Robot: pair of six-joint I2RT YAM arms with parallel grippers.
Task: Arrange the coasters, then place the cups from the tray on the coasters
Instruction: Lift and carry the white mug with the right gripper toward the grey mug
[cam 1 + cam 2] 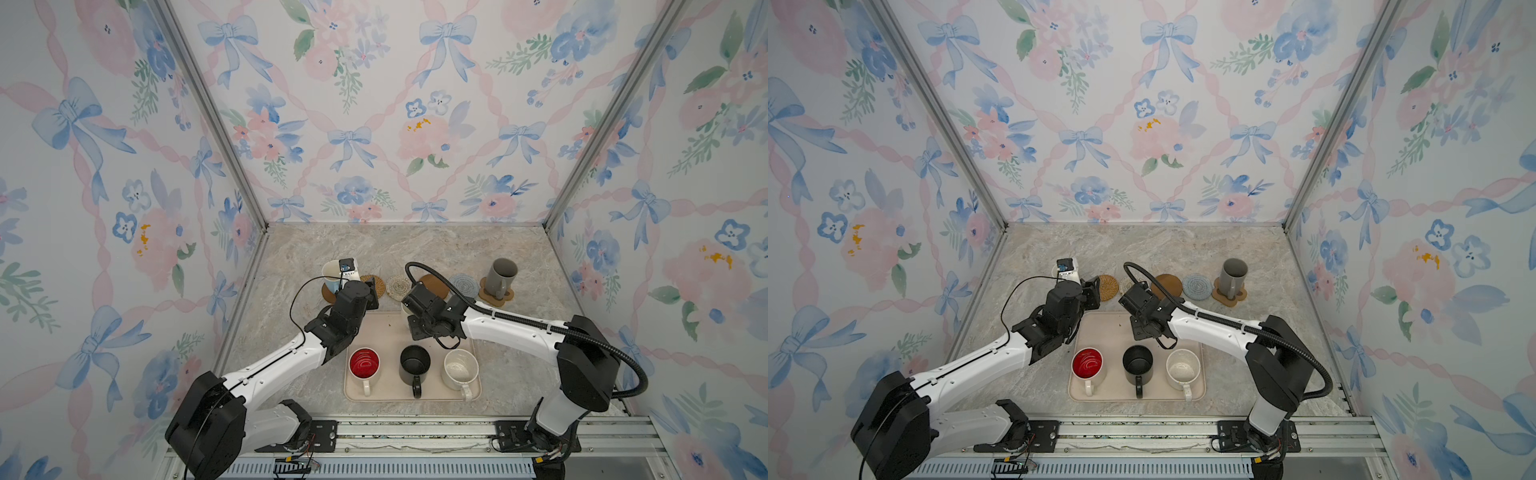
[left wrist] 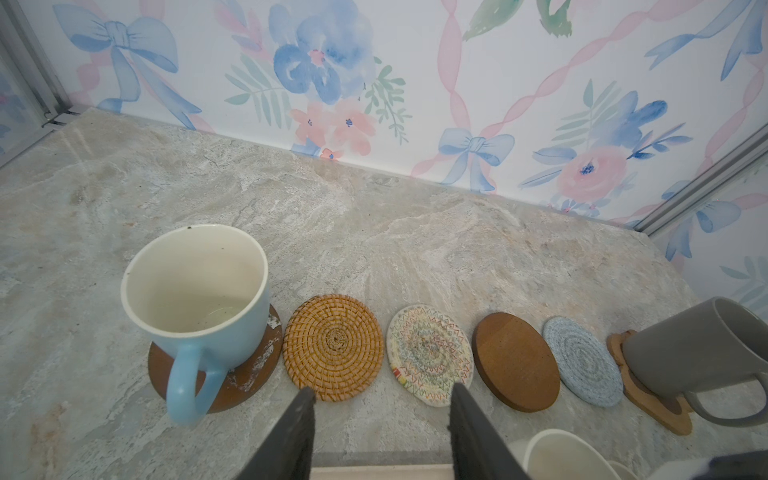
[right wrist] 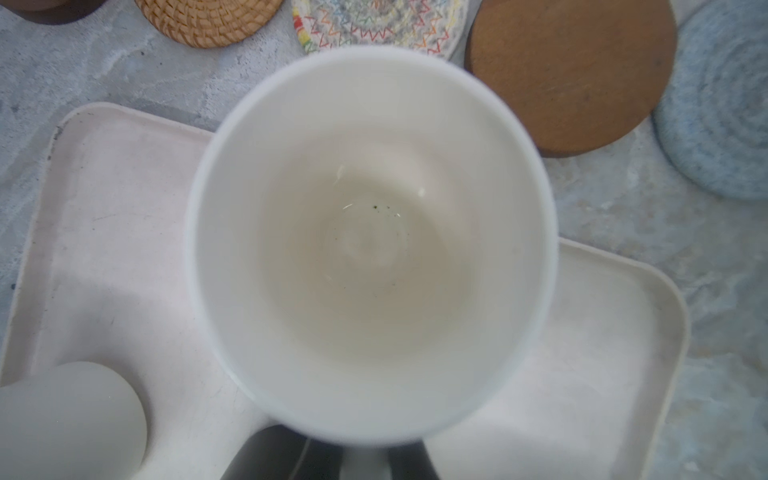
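Observation:
Six coasters lie in a row behind the tray (image 1: pixel 376 332). The light blue cup (image 2: pixel 195 291) stands on a brown disc (image 2: pixel 249 374). Then come bare rattan (image 2: pixel 332 347), cream woven (image 2: pixel 430 353), brown disc (image 2: pixel 515 361) and blue-grey (image 2: pixel 582 361) coasters. The grey cup (image 1: pixel 500 274) stands on the paw coaster (image 1: pixel 494 296). My left gripper (image 2: pixel 382 388) hangs open and empty just in front of the rattan and cream woven coasters. My right gripper (image 3: pixel 365 457) is shut on the handle of the cream cup (image 3: pixel 370 241) over the tray's far edge. Red-inside (image 1: pixel 364 363), black (image 1: pixel 414 361) and speckled (image 1: pixel 459 368) cups stand along the tray's near side.
Floral walls with metal corner posts (image 1: pixel 257 208) close in the marble table (image 1: pixel 415 249) on three sides. Bare marble stretches behind the coaster row. The right arm's black cable (image 1: pixel 419 270) arches over the brown disc coaster.

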